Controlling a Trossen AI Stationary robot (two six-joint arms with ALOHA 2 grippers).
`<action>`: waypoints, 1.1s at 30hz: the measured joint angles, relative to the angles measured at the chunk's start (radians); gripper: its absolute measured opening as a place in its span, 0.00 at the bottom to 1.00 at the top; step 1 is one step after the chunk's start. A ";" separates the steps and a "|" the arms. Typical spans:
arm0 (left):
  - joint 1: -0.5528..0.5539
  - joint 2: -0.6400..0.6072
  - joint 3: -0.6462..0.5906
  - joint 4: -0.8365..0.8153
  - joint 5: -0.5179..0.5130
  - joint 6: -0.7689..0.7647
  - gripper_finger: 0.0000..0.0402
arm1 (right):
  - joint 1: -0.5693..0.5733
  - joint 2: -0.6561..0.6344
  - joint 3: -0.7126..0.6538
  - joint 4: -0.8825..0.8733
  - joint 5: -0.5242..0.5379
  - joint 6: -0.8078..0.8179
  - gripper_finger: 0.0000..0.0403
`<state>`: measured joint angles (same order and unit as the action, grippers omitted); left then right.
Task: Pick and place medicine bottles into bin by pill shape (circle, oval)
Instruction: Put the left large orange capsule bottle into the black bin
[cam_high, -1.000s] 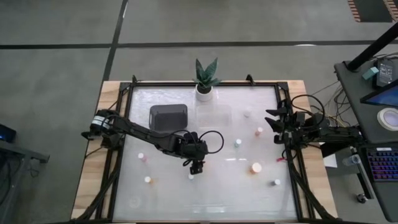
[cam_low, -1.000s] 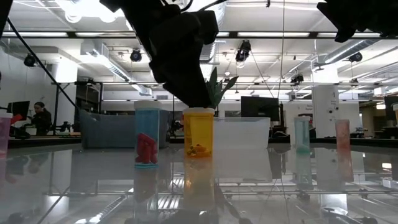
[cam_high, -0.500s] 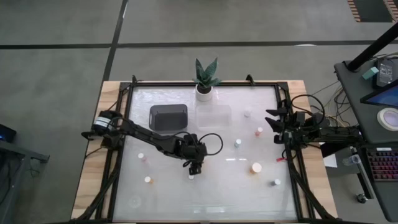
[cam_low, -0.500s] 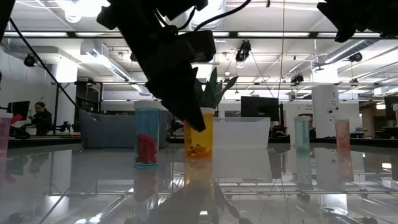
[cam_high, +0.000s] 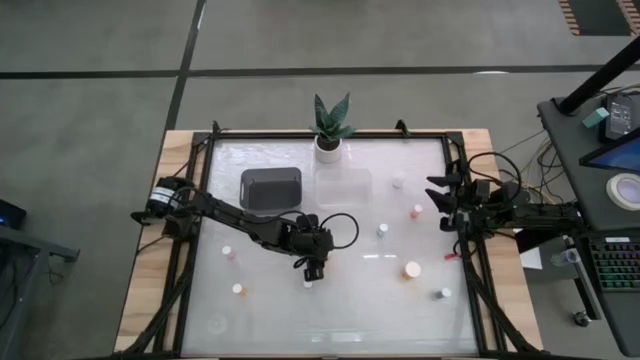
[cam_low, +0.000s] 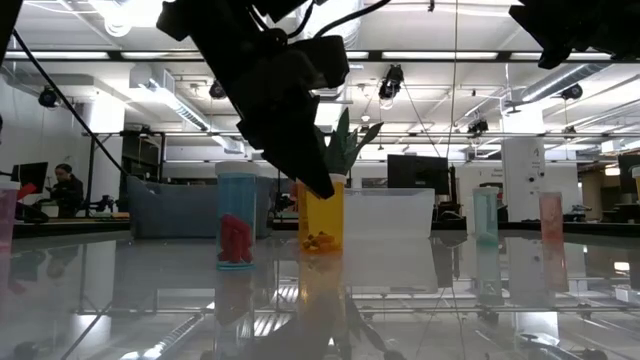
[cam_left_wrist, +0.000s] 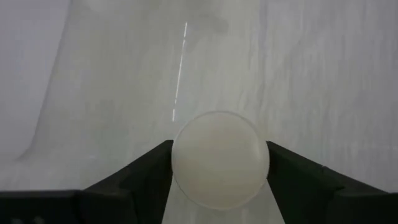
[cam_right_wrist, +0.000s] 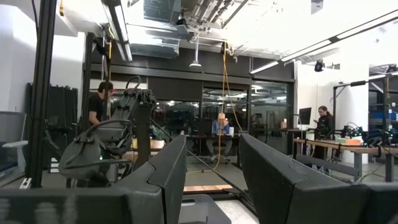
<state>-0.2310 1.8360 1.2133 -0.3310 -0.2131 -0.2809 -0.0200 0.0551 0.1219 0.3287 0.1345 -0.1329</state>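
On the bench (cam_high: 400, 300), the biggest things sit toward the far edge: a potted plant (cam_high: 331, 128), a dark bin (cam_high: 271, 188) and a clear bin (cam_high: 344, 186) beside it, presumably one for each pill shape. The left arm reaches from its mount to mid-bench, and the left gripper (cam_high: 314, 270) stands over an amber bottle (cam_low: 322, 215). Its fingers (cam_left_wrist: 140, 180) flank the white cap (cam_left_wrist: 220, 158) on both sides, right at its edges; I cannot tell whether they have clamped it yet. Coming down at a slant suits so small an upright bottle. The right gripper (cam_high: 443, 203) waits at the bench's right edge, its fingers a little apart and holding nothing. Other medicine bottles stand scattered well apart, among them a blue bottle (cam_low: 236, 215) near the amber one.
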 joint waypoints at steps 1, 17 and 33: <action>0.000 0.000 0.000 0.000 0.000 0.000 0.56 | 0.000 0.000 0.000 0.000 0.000 0.000 0.35; 0.000 -0.026 0.000 -0.025 0.000 0.006 0.47 | 0.000 0.000 0.000 -0.003 0.000 0.001 0.35; 0.123 -0.477 -0.122 -0.212 -0.319 -0.119 0.49 | 0.000 0.000 0.000 -0.011 0.023 0.001 0.35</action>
<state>-0.1082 1.3592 1.0908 -0.5426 -0.5322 -0.4003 -0.0198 0.0551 0.1219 0.3180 0.1572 -0.1318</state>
